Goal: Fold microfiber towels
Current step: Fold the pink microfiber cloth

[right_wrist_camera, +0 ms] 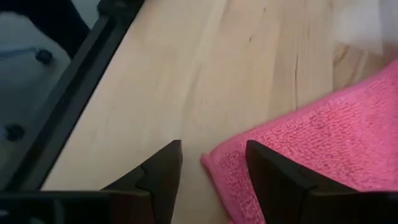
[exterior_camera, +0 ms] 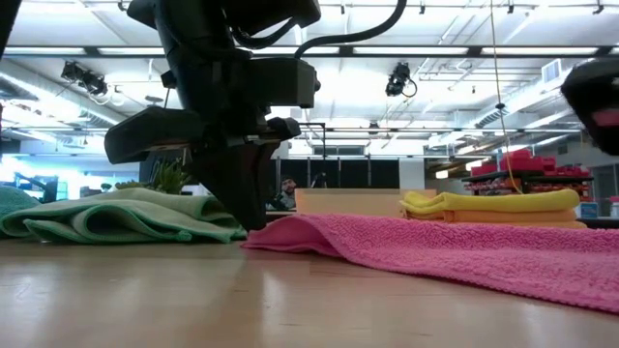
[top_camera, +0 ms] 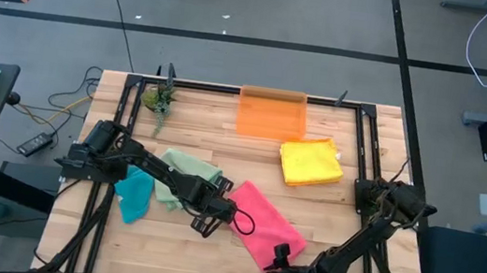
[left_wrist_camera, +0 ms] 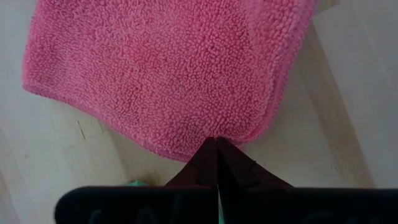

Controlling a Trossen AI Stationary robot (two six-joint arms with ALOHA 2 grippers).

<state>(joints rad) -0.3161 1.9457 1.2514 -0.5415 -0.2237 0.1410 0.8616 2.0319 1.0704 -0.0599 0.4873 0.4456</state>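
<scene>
Nearest you, the right gripper (top_camera: pixel 277 257) sits low at the table's (top_camera: pixel 182 242) front edge, its fingers (right_wrist_camera: pixel 163 174) spread apart around the near corner of the pink towel (top_camera: pixel 262 222) without closing on it. That towel is nubby looped microfiber, a rectangle lying flat and angled across the pale plank top. Bare wood runs between it and the black frame rail (right_wrist_camera: pixel 81 93) beside your right gripper. At the towel's far corner the left gripper (top_camera: pixel 222 211) is pressed tip-down on the hem, fingers shut together. Behind it lie rumpled sage green (top_camera: pixel 187 169) and teal (top_camera: pixel 134 192) towels. Farther back, a folded yellow towel (top_camera: pixel 310 161) rests just in front of the translucent orange bin (top_camera: pixel 271 113).
</scene>
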